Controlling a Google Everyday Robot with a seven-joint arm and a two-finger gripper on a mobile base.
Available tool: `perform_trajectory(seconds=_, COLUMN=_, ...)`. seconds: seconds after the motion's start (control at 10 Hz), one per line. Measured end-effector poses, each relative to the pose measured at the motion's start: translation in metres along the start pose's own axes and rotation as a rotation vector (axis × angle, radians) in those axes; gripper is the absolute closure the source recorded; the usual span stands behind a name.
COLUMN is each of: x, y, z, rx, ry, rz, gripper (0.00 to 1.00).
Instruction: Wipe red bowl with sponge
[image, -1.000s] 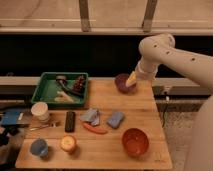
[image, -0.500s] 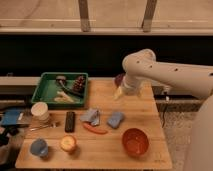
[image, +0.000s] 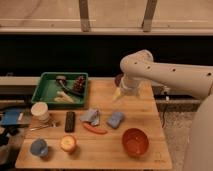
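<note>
The red bowl (image: 135, 141) stands upright on the wooden table (image: 145, 110) at the front right. A blue sponge (image: 115, 119) lies flat on the table just behind and left of the bowl. My gripper (image: 119, 94) hangs from the white arm (image: 165, 75) over the back middle of the table. It is behind the sponge and well apart from it and from the bowl. A pale yellowish tip shows at its lower end.
A green tray (image: 46, 95) with small items sits at the back left. A dark bowl (image: 119, 79) is partly hidden behind the arm. A white cup (image: 39, 111), black remote (image: 70, 121), grey-blue cloth (image: 90, 116), red stick-shaped item (image: 95, 130), blue cup (image: 38, 147) and orange object (image: 68, 144) lie on the left half.
The arm has swung left and forward from the back right corner by the dark bowl, bringing the gripper lower and nearer the table's middle. Objects on the table have not moved.
</note>
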Motion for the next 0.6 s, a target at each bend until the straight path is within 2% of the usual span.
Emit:
perform_trajectory(seconds=0.1, x=0.000, y=0.002, z=0.006, rx=-0.006, ry=0.017, rz=0.004, gripper=0.20)
perform_trajectory(seconds=0.4, x=0.008, y=0.016, z=0.050, rx=-0.039, ry=0.095, rz=0.008, gripper=0.20)
perform_trajectory(seconds=0.6, x=0.022, y=0.031, z=0.079, rx=-0.061, ry=0.149, rz=0.013, gripper=0.20)
